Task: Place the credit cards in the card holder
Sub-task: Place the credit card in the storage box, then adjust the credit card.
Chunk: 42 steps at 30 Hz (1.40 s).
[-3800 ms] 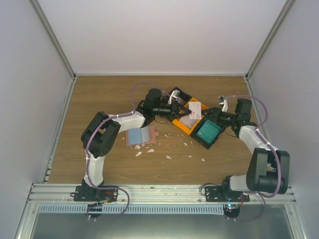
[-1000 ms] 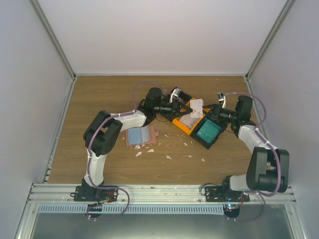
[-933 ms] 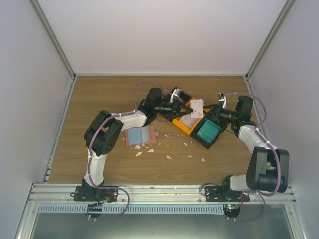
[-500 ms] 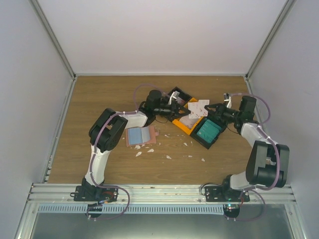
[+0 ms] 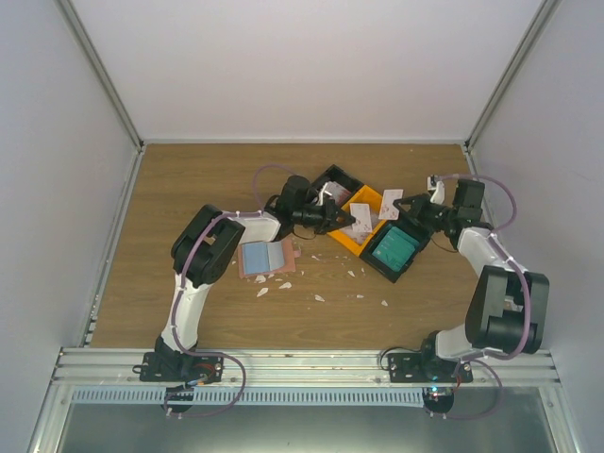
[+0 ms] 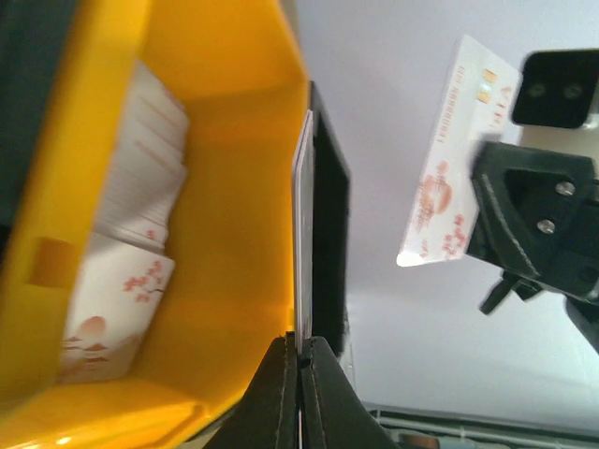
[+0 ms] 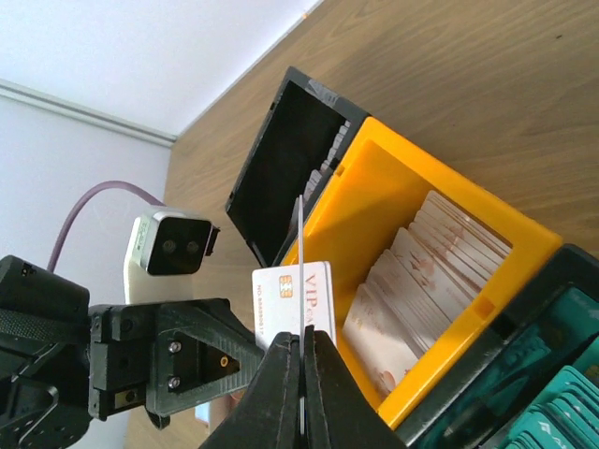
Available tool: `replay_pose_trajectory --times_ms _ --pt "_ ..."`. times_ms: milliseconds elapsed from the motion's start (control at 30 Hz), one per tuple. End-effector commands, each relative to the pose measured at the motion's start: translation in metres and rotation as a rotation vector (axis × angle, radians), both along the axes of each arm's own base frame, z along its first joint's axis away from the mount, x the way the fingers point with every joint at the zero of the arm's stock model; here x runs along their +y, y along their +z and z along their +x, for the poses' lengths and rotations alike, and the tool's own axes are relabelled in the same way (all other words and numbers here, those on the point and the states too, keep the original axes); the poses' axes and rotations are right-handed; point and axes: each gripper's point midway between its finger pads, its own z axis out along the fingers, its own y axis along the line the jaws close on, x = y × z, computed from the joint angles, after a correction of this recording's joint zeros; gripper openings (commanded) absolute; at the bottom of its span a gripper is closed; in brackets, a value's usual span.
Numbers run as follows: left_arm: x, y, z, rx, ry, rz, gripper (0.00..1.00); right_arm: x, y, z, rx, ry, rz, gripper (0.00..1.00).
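Far left, the flat salmon-pink card holder (image 5: 265,257) lies open on the wooden table (image 5: 189,189), light blue pockets up, well apart from both grippers. Small white scraps (image 5: 283,284) are scattered just beside its near edge. Moving across: the left gripper (image 5: 345,217) has its jaws clamped on a thin red-and-white plastic card (image 5: 360,215), held edge-on over the orange plastic bin (image 6: 234,234). A stack of matching cards (image 6: 140,187) sits inside that bin. Next, the right gripper (image 5: 403,207) has its jaws pinched tight on a second red-and-white card (image 5: 390,202), near the first but not touching. Just below it, the black plastic bin (image 5: 395,275) holds teal cards (image 5: 394,249).
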Motion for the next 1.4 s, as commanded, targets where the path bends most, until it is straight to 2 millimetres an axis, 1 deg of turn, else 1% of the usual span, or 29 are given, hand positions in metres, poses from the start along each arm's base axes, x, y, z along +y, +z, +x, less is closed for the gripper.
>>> replay_pose_trajectory --times_ms 0,200,300,433,500,567,633,733,800,900,933,967,1000,1033,1100,1167,1233,1367 --pt "-0.004 -0.01 0.016 -0.05 0.058 0.063 0.01 -0.002 0.013 0.0 -0.052 -0.007 -0.066 0.0" --pt "-0.013 -0.018 0.024 -0.1 0.102 0.155 0.03 0.004 0.012 -0.006 -0.055 0.01 -0.073 0.01" --pt "-0.013 -0.025 0.025 -0.112 0.124 0.208 0.04 0.005 0.012 -0.007 -0.056 0.015 -0.073 0.0" --pt "-0.01 -0.033 0.021 -0.101 0.126 0.247 0.09 0.009 0.012 -0.009 -0.057 0.026 -0.08 0.01" --pt "-0.008 -0.033 0.018 -0.098 0.127 0.262 0.12 0.012 0.012 -0.01 -0.057 0.033 -0.087 0.0" --pt "-0.004 -0.031 0.016 -0.106 0.139 0.288 0.18 0.016 0.013 -0.011 -0.059 0.042 -0.093 0.0" --pt "0.001 -0.025 0.017 -0.13 0.158 0.317 0.28 0.02 0.015 -0.012 -0.063 0.053 -0.1 0.0" --pt "0.006 -0.007 0.016 -0.168 0.17 0.318 0.34 0.028 0.018 -0.015 -0.071 0.073 -0.108 0.0" --pt "0.01 0.01 0.014 -0.202 0.184 0.313 0.39 0.035 0.021 -0.017 -0.08 0.092 -0.11 0.0" --pt "0.021 0.03 0.012 -0.249 0.209 0.334 0.45 0.05 0.025 -0.022 -0.096 0.14 -0.103 0.0" --pt "0.025 0.041 0.009 -0.277 0.218 0.331 0.48 0.055 0.028 -0.025 -0.106 0.162 -0.096 0.0" --pt "0.028 0.043 0.007 -0.284 0.222 0.333 0.5 0.062 0.03 -0.028 -0.116 0.185 -0.086 0.0" --pt "0.032 0.049 0.002 -0.297 0.22 0.329 0.53 0.064 0.033 -0.029 -0.125 0.198 -0.077 0.01" --pt "0.036 0.057 -0.002 -0.313 0.219 0.322 0.55 0.079 0.036 -0.034 -0.136 0.243 -0.066 0.01" --pt "0.045 0.073 -0.01 -0.354 0.227 0.313 0.59 0.094 0.039 -0.041 -0.143 0.29 -0.039 0.01" --pt "0.056 0.076 -0.02 -0.359 0.226 0.327 0.63 0.109 0.039 -0.047 -0.142 0.328 -0.014 0.02" --pt "0.062 0.084 -0.031 -0.369 0.201 0.301 0.66 0.125 0.04 -0.053 -0.129 0.361 0.026 0.03" --pt "0.075 0.086 -0.057 -0.333 0.13 0.249 0.7 0.156 0.044 -0.066 -0.067 0.414 0.149 0.04"
